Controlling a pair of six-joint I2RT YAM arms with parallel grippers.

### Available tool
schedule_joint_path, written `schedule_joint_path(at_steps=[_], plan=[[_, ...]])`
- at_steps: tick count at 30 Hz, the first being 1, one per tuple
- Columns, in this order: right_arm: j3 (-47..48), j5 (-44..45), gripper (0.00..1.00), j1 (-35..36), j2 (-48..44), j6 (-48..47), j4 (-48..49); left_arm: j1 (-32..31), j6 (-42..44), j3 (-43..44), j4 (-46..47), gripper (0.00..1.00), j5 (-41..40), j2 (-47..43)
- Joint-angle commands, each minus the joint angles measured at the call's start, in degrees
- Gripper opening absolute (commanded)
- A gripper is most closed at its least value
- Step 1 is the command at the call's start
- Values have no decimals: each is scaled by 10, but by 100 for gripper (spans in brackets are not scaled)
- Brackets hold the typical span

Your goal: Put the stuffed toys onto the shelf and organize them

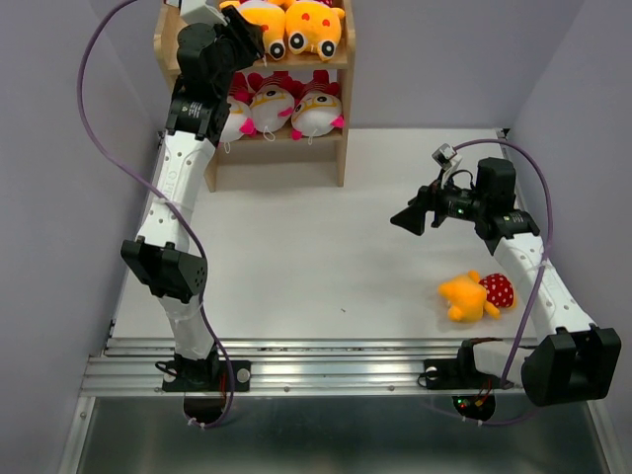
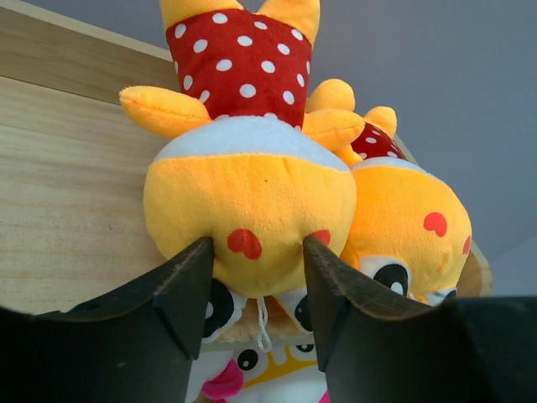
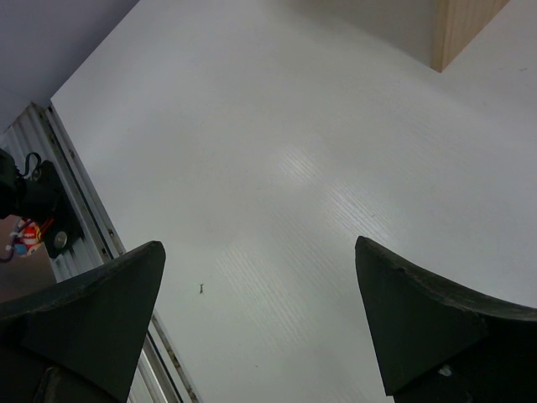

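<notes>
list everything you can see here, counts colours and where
shelf: one, light wood, two tiers, far left of table
released orange toy: one, orange-yellow, red dotted body, upper tier
second orange toy: one, same colours, upper tier, beside it
loose orange toy: one, same colours, lying on table by right arm
white-faced toys: three, white and pink, lower tier
table: one, white
rail: one, grey metal, near edge
cables: two, purple, along arms
left gripper: black, opening at released orange toy
right gripper: black, open, over bare table
</notes>
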Motion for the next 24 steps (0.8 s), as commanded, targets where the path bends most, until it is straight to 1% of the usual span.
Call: schedule_joint_path(at_steps=[1,3,5,12,16,22,24], plan=[[0,-1,100,-5,-17,2,10,4,-6,28,18,60,-6,-33],[-1,-1,100,-5,-17,2,10,4,-7,28,19,68,-8,-38],[-3,-2,100,-5,-18,3,10,4,-8,28,22,71,-7,-43],[-4,0,100,-5,-21,2,10,10,-19,28,30,77,-2,-59],[0,-1,100,-5,-23,-9,0,13,-22,28,33,82,3,-72],[25,17,100,-5,-23,-65,-41,26,-25,10,34,87,18,-112],[40,32,100,-5,-20,-101,-62,31,-18,-16,36,88,36,-142]])
